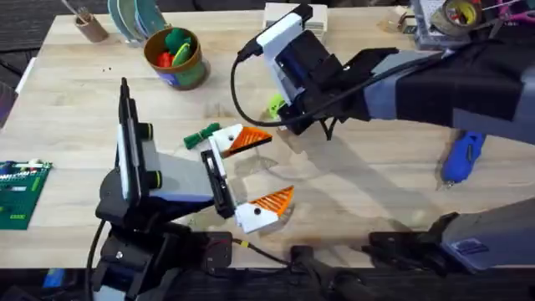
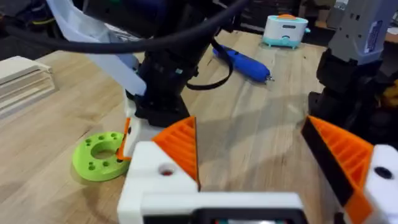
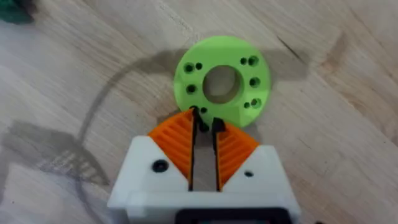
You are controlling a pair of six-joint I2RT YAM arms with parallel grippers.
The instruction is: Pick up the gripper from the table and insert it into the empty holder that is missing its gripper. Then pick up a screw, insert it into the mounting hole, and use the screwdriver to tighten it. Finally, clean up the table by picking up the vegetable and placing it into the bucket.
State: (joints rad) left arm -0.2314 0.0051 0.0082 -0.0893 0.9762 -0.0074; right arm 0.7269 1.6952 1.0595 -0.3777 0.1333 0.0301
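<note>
My right gripper (image 3: 204, 121) reaches across the table and stands at the edge of the lime-green disc (image 3: 221, 79) (image 1: 276, 104). Its orange pads are shut on a small dark screw (image 3: 198, 117) at their tips. My left gripper (image 1: 259, 174) (image 2: 249, 134) lies open just beside it. Each of its white holders (image 2: 155, 180) carries an orange ribbed gripper pad (image 2: 180, 146), and I cannot tell which pad was the loose one. The dark green vegetable (image 1: 201, 136) lies on the table left of the left gripper. The bucket (image 1: 188, 75) stands at the back left. The blue screwdriver (image 1: 462, 157) (image 2: 242, 62) lies at the right.
Coloured toy pieces fill the bucket. A brown cup (image 1: 88, 27) and stacked plates (image 1: 134, 17) stand at the back left. A green board (image 1: 21, 192) lies at the left edge, and a tape roll (image 1: 460, 12) sits at the back right.
</note>
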